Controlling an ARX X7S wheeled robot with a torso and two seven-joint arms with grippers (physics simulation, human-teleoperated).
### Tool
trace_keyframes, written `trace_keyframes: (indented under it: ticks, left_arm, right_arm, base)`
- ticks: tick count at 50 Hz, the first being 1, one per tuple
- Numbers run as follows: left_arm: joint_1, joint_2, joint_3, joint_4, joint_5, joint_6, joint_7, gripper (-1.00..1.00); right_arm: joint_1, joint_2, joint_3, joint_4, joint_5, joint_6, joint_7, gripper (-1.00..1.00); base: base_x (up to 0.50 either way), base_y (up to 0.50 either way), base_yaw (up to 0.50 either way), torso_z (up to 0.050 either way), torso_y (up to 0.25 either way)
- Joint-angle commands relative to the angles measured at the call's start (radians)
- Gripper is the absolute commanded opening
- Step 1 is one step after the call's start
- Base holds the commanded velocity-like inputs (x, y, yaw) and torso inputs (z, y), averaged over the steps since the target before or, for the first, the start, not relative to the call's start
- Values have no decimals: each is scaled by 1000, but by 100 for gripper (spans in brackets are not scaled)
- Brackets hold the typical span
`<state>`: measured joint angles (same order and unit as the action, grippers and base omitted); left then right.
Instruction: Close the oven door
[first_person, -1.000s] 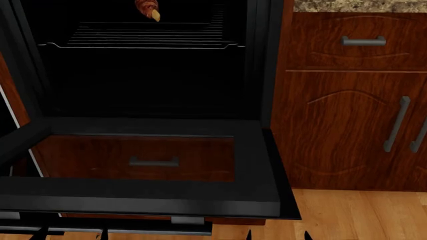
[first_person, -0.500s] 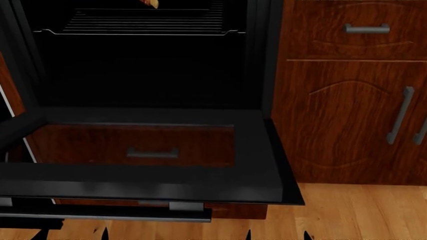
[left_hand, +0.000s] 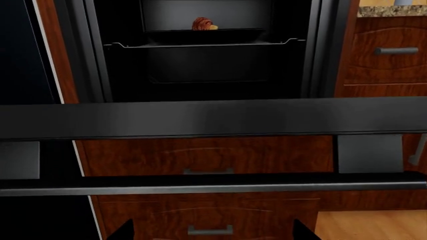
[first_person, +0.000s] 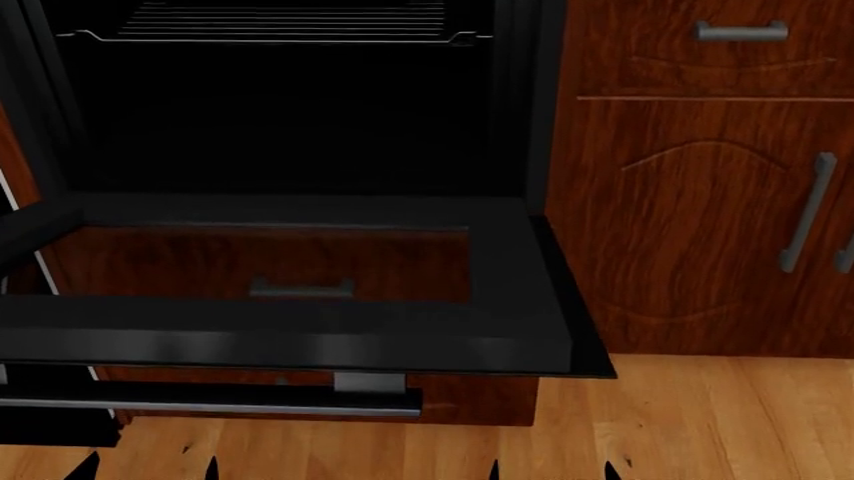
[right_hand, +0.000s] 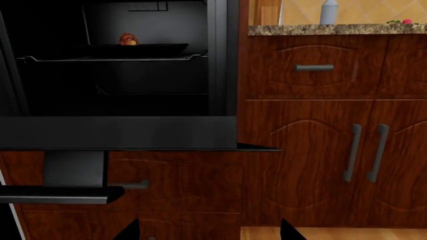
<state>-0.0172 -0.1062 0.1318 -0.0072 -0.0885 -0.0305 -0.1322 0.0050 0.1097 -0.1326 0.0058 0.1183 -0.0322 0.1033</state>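
Note:
The oven door (first_person: 514, 310) hangs open, lying flat and level, its black frame around a glass window (first_person: 160, 262). Its long silver-grey bar handle (first_person: 200, 406) runs under the front edge. In the left wrist view the door edge (left_hand: 213, 117) and handle (left_hand: 213, 186) cross the whole picture just ahead of my left gripper (left_hand: 212, 232), which is open and empty. My right gripper (right_hand: 210, 232) is also open, below the door's right corner (right_hand: 200, 134) and beside the handle's end (right_hand: 60, 194). Only the fingertips of the left gripper (first_person: 147, 468) and right gripper (first_person: 554, 470) show in the head view, below the door.
Inside the oven a croissant (left_hand: 203, 23) sits on a tray over the wire rack (left_hand: 200, 44). A wooden drawer (left_hand: 207, 220) lies under the door. Right of the oven are a drawer (first_person: 741, 32), cabinet doors with vertical handles (right_hand: 363, 152), a granite counter (right_hand: 333, 29) and wood floor (first_person: 694, 420).
The head view has shifted: oven, door and cabinets sit higher in the picture, more floor shows, and the croissant has left the top edge. The fingertips stay at the bottom edge.

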Motion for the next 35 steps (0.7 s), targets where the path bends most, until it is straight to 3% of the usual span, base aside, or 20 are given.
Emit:
trace_keyframes:
  ticks: [1,35]
  left_arm:
    - [-1,-11,13,1,-11,-2,-12,100]
    - [2,-35,41,5,-34,25,-38,100]
  right_arm:
    - [3,10,-12,6,11,-6,11,100]
    - [7,35,-45,2,32,-2,36,100]
  base:
    - [0,0,0,-50,0]
    - [0,0,0,-50,0]
